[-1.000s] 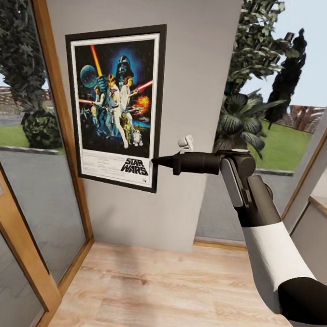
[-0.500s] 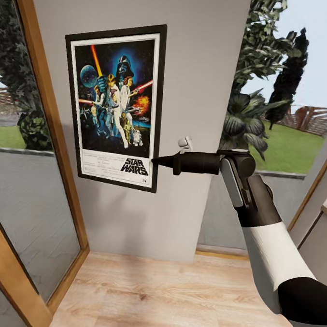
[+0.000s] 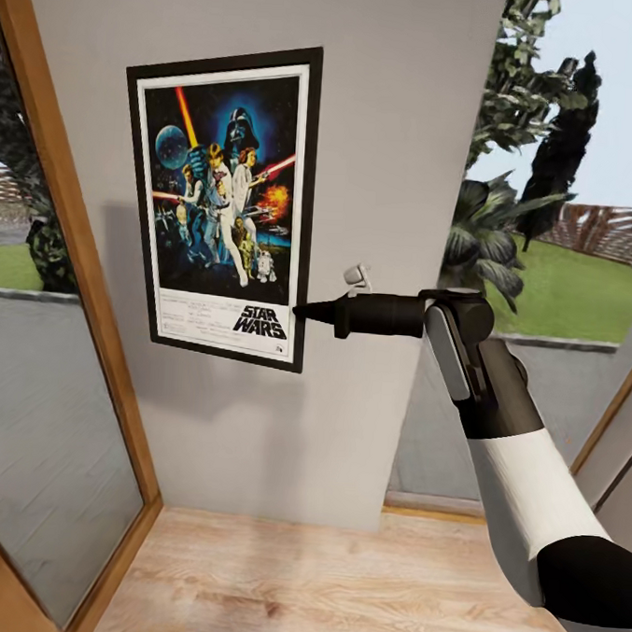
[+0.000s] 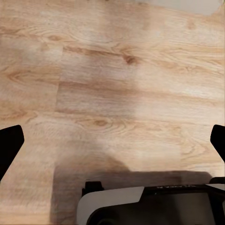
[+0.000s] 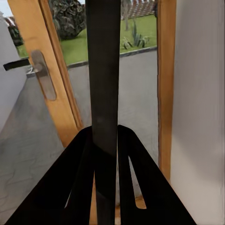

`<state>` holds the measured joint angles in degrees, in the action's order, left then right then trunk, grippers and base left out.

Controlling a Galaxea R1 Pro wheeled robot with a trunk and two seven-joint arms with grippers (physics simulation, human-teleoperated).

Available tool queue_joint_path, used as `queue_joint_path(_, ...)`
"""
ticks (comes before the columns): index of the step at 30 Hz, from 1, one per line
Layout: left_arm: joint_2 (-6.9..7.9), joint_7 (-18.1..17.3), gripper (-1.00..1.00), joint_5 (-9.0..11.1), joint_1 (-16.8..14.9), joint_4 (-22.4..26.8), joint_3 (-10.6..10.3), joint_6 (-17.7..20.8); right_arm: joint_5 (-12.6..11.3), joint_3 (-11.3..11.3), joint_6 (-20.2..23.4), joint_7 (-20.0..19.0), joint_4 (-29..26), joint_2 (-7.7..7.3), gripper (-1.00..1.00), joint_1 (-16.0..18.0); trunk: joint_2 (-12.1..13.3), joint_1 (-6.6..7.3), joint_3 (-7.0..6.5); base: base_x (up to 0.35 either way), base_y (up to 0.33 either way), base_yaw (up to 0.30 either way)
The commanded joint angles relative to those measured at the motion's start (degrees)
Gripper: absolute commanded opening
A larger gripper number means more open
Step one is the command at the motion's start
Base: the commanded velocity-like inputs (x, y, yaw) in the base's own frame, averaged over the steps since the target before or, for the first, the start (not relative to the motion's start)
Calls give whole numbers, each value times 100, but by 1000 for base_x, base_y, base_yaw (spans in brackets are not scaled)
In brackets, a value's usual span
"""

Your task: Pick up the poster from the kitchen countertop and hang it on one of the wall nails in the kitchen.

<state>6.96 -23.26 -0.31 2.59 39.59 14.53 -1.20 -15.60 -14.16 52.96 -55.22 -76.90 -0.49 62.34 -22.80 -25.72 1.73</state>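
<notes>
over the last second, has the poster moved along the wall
Not clearly. The poster, held by the right gripper, keeps its place in the head view, but the right wall edge slid rightward and the left door frame leftward, so it moved closer to the wall.

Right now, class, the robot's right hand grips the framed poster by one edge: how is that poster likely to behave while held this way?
Probably stiff: the poster stays flat and straight-edged though the right hand pinches only its lower right edge. In the right wrist view it is a thin dark slab, so likely light for its area. Held off-centre, it may tend to pivot or slip between the fingers.
</notes>
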Motion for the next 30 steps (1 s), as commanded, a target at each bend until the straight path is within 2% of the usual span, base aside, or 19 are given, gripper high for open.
queue_joint_path(1,-2,-30,100,-4,-3,4,15,-10,-27,-2,30,-7,-1,-4,-100,7,-12,-7,12,262,0,0)
queue_joint_path(7,-2,-32,100,-4,-3,4,15,-11,-30,8,30,-7,-8,-14,-100,7,-12,-7,12,118,0,0)
queue_joint_path(14,-2,-33,100,-4,-4,4,15,-12,-37,21,30,-8,-9,-72,-100,7,-12,-7,12,10,0,0)
queue_joint_path(30,-2,-31,100,-4,0,4,15,-12,-39,36,32,-11,-5,-83,-100,7,-12,-7,12,0,0,0)
